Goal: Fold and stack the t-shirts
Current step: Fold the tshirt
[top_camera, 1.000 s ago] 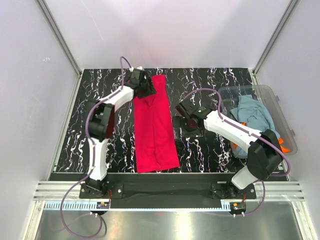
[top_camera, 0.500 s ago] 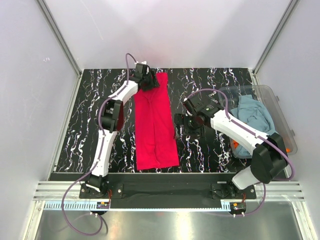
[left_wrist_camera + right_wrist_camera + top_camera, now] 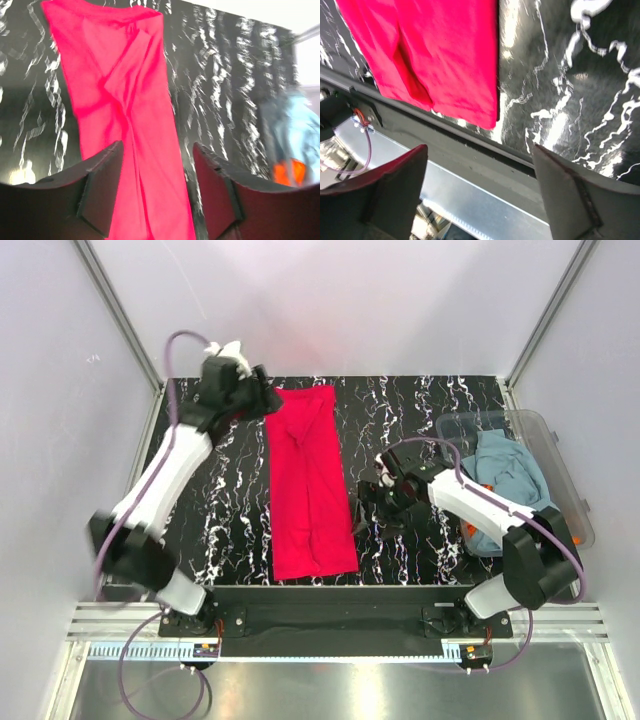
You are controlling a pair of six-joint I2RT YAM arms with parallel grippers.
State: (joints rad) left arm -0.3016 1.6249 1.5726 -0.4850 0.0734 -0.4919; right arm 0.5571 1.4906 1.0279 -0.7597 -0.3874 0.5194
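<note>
We see the red t-shirt [image 3: 308,485] lying flat as a long narrow strip mid-table [image 3: 230,500], with the grey-blue t-shirt [image 3: 505,468] and orange t-shirt [image 3: 570,533] bunched in the clear tub [image 3: 548,430] at right. The left gripper [image 3: 268,400] hangs over the strip's far left corner, jaws apart and empty. The right gripper [image 3: 372,502] is just beside its right edge, jaws wide and empty.

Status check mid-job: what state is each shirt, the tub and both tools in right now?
red t-shirt, folded into a long strip, flat on table.
clear tub, uncovered.
grey-blue t-shirt, crumpled in tub.
orange t-shirt, mostly hidden in tub.
left tool, open, empty.
right tool, open, empty.
</note>
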